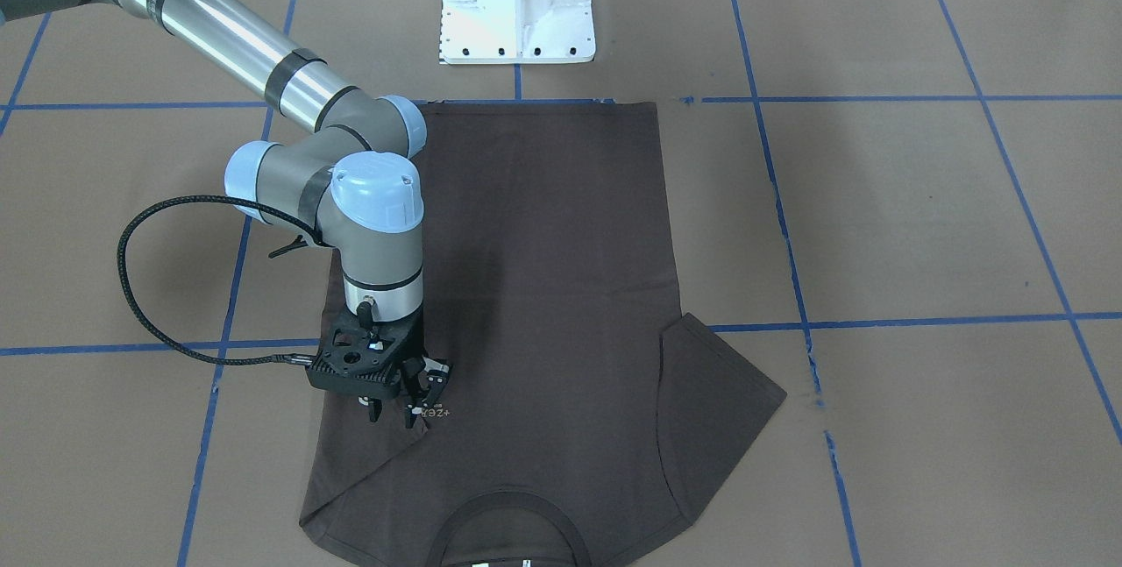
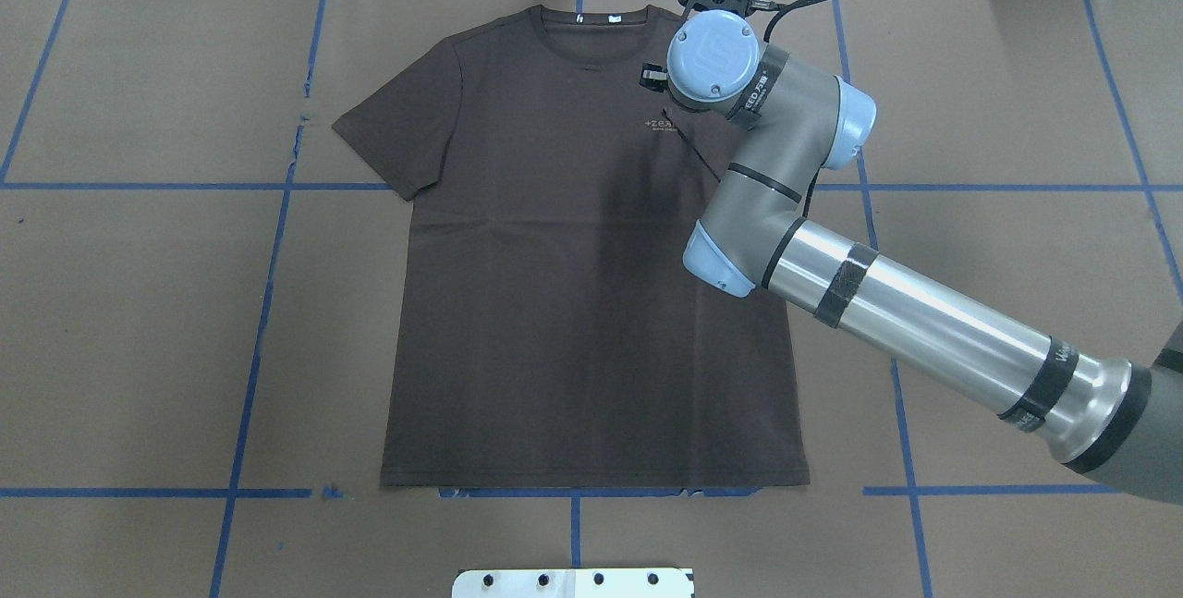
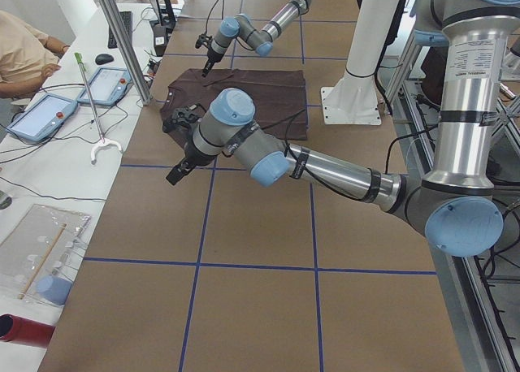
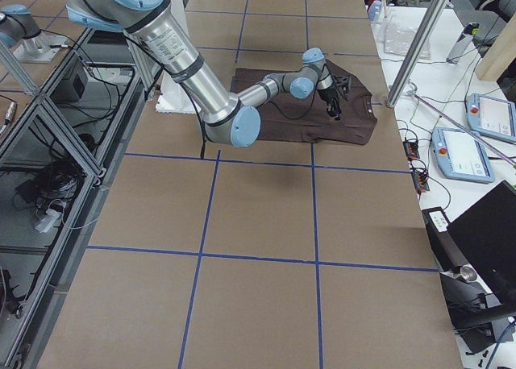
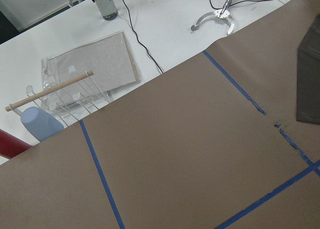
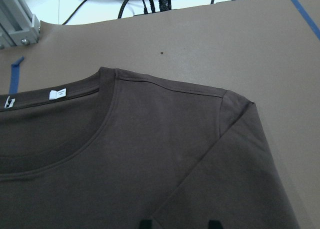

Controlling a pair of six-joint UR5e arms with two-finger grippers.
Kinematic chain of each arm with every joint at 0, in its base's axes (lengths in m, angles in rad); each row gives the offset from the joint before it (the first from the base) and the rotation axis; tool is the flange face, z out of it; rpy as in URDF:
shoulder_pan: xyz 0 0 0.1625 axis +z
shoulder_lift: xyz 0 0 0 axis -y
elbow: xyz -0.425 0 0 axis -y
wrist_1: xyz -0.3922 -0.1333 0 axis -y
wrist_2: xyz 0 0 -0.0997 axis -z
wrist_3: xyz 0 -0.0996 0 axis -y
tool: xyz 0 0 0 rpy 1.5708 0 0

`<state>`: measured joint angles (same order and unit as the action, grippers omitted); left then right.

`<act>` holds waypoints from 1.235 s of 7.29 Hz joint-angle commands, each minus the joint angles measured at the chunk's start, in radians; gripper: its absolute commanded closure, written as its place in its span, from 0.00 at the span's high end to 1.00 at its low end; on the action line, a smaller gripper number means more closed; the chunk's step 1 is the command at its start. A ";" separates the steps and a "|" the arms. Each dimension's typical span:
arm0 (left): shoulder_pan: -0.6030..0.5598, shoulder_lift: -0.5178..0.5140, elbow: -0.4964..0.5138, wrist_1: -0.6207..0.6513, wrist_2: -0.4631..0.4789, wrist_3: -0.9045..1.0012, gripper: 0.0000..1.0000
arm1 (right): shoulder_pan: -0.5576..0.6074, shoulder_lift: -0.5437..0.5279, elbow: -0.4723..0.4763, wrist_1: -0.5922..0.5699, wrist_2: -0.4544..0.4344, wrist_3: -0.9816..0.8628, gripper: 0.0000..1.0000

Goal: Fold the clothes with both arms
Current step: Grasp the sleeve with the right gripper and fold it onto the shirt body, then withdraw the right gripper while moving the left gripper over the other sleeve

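The dark brown T-shirt [image 2: 554, 302] lies flat on the brown paper, collar [image 2: 591, 34] at the far side. It also shows in the front view [image 1: 543, 287]. Its right sleeve is folded in onto the chest beside the pale lettering [image 1: 436, 412]; the left sleeve [image 2: 379, 131] lies spread out. My right gripper [image 1: 408, 409] stands low over the folded sleeve. In its wrist view [image 6: 180, 224] the two fingertips are apart, open, with the shirt [image 6: 150, 154] below. My left gripper [image 3: 180, 170] hovers over bare paper off the shirt's left side. It shows only in the left side view, so I cannot tell its state.
The white bolted pedestal [image 1: 517, 2] stands at the robot's side of the shirt hem. Blue tape lines [image 2: 277, 256] cross the paper. A white side table beyond the collar edge holds tablets [image 3: 106, 84], a plastic sleeve [image 5: 95, 64] and a dowel [image 5: 50, 94]. An operator [image 3: 24, 51] sits there.
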<state>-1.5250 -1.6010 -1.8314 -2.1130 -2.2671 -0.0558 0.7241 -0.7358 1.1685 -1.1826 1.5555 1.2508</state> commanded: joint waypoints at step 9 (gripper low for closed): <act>0.601 -0.446 0.355 -0.128 0.351 -0.962 0.59 | 0.685 -0.533 0.344 -0.086 0.839 -0.981 1.00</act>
<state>-0.9907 -1.9718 -1.5677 -2.2377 -2.0051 -0.9315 1.3835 -1.2315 1.5109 -1.2795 2.3841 0.3038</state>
